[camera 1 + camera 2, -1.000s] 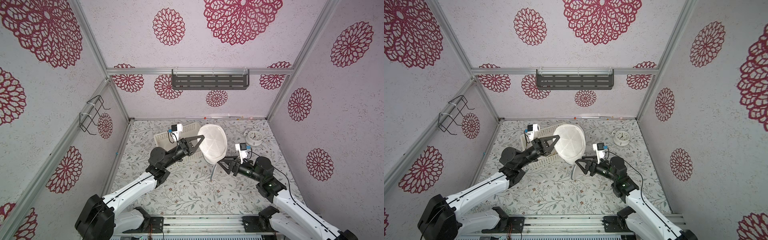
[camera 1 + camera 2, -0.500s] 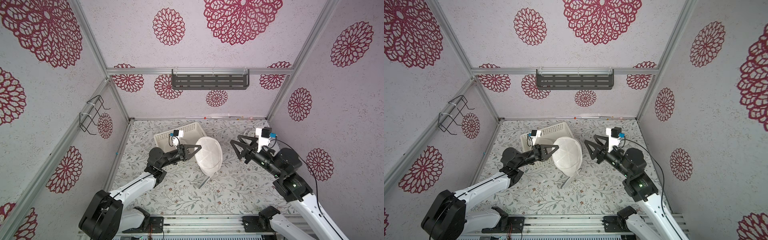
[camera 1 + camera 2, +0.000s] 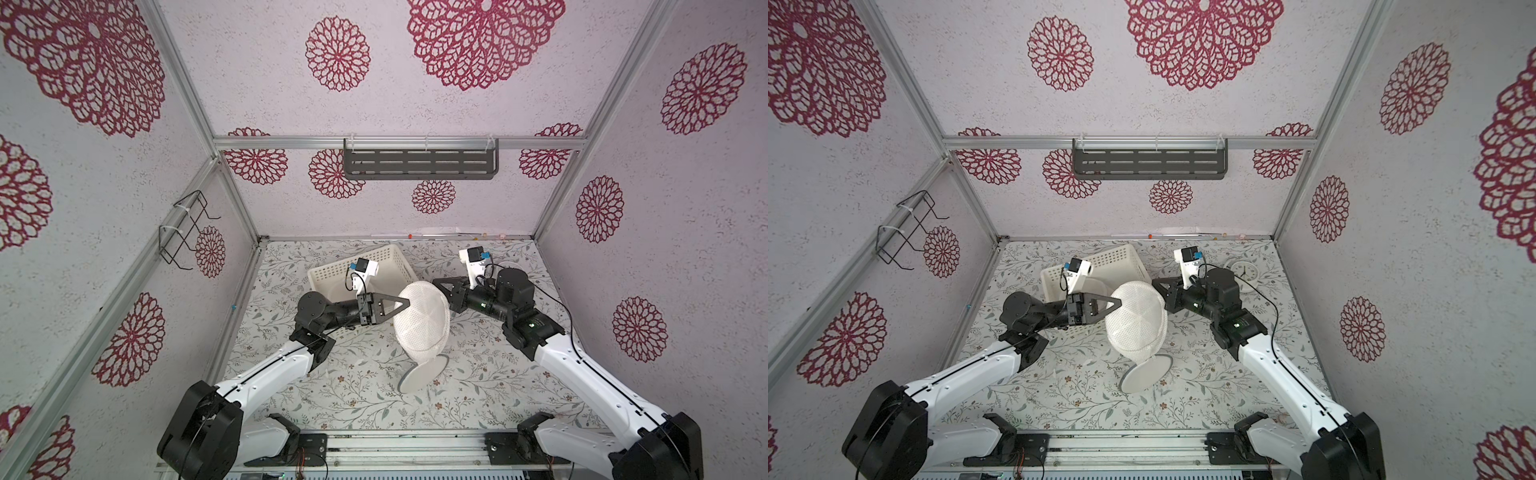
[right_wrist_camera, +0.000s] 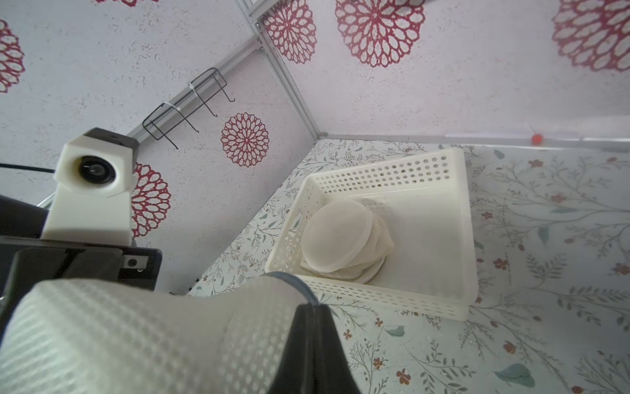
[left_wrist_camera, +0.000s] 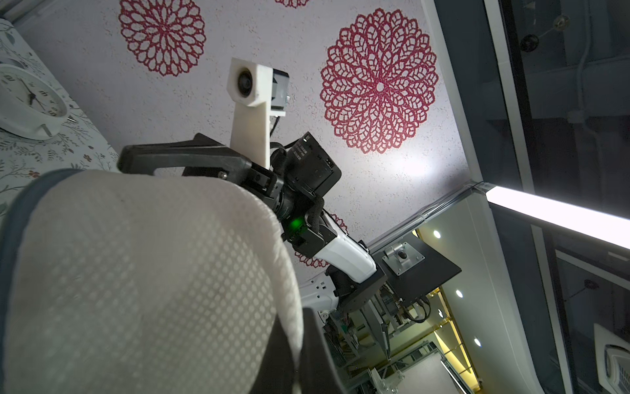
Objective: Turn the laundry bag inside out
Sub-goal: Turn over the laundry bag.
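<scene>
Laundry bag held up just in front of basket, stiff bottom disc hanging near counter. Left jaws shut on rim at basket side; right jaws pinched shut on opposite rim. Probably two-sided hold stretches mouth for rolling mesh over.

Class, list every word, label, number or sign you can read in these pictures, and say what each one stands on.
Nothing reads clearly enough to quote.
Clock dial: numerals, too blurred to read.
Black motor housing on the right arm: small white print, too small to read.
Laundry bag and basket: no writing.
</scene>
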`<state>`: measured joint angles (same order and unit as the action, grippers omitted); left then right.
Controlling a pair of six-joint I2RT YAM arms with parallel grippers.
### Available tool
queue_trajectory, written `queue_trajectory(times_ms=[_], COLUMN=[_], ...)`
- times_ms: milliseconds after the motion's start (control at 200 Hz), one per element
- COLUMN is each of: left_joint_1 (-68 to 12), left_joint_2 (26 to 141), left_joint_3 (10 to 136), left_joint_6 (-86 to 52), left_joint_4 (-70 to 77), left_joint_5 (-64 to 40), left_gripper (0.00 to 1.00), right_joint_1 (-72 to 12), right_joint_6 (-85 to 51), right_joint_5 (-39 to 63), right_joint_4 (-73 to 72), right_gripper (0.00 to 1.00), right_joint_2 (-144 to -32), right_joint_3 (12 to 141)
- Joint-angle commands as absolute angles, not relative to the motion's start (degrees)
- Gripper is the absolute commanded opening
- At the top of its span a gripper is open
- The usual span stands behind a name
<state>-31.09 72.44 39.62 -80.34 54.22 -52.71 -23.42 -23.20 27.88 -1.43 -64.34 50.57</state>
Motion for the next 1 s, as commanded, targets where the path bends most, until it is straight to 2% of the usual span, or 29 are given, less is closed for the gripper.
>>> queue_trajectory(times_ms=[0, 140, 170, 220, 280, 380, 445, 570, 695, 795, 996], left_joint_1=[-31.5, -31.1, -31.0, -30.9, -30.9, -30.9, -30.9, -31.0, -31.2, -31.5, -31.8], left_joint_2=[71.9, 71.8, 72.0, 72.1, 72.2, 72.6, 72.9, 73.3, 73.1, 72.9, 72.4], left_joint_3=[40.7, 40.6, 40.5, 40.6, 40.5, 40.8, 41.0, 41.6, 41.7, 41.7, 41.8], left_joint_6=[-78.9, -78.2, -78.2, -78.0, -77.7, -77.6, -77.7, -77.8, -77.8, -77.7, -76.7], left_joint_4=[55.7, 55.2, 55.1, 54.9, 54.5, 54.0, 53.9, 53.7, 53.5, 53.3, 52.7], left_joint_5=[-55.2, -54.8, -54.8, -55.0, -54.9, -54.9, -55.1, -54.9, -54.8, -54.8, -57.0], left_gripper=[0.00, 0.00, 0.00, 0.00, 0.00, 0.00, 0.00, 0.00, 0.00, 0.00, 0.00], right_joint_1=[-22.8, -21.1, -20.4, -19.0, -17.9, -17.9, -18.5, -22.7, -24.8, -24.8, -23.3], right_joint_6=[-25.2, -24.9, -24.7, -24.2, -22.8, -20.6, -20.9, -17.3, -14.5, -14.4, -19.0], right_joint_5=[28.9, 28.0, 27.5, 26.8, 26.7, 31.0, 34.8, 34.0, 30.9, 28.7, 24.5], right_joint_4=[-6.5, -3.0, -1.9, 0.4, 2.5, 0.7, -2.5, -1.1, 0.7, 0.3, -0.6], right_gripper=[0.00, 0.00, 0.08, 0.28, 0.45, 0.60, 0.63, 0.61, 0.53, 0.42, 0.07], right_joint_2=[-62.8, -59.0, -57.6, -54.6, -51.0, -45.4, -43.9, -47.6, -51.5, -53.4, -56.1], right_joint_3=[50.7, 49.7, 49.3, 48.5, 47.5, 45.0, 43.3, 45.7, 49.3, 50.6, 51.1])
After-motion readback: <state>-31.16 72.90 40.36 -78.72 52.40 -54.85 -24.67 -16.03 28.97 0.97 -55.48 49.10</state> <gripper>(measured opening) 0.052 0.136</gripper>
